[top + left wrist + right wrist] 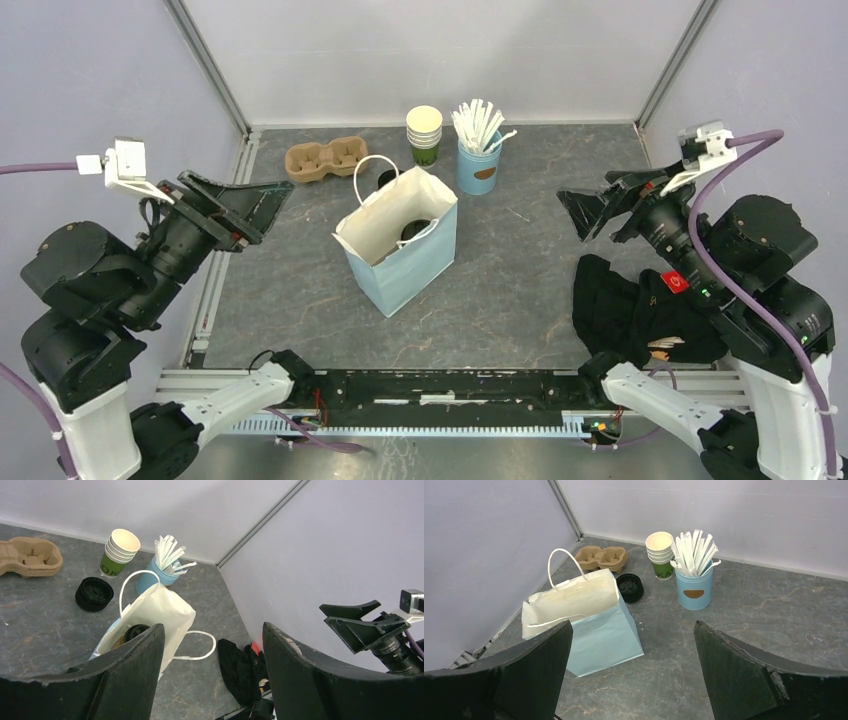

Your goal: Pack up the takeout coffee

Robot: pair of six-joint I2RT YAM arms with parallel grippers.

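Note:
The takeout coffee stands inside the light blue paper bag at the middle of the table; only its black lid shows through the bag's open top. The bag is upright, its white handles loose, and it hides the cup in the right wrist view. My left gripper hovers open to the left of the bag, clear of it, with nothing between its fingers. My right gripper hangs open to the right of the bag, well apart from it, and is likewise empty.
Behind the bag stand a stack of lidless cups and a blue tin of wrapped straws. A cardboard cup carrier lies at the back left. A stack of black lids sits behind the bag. A black cloth lies under the right arm.

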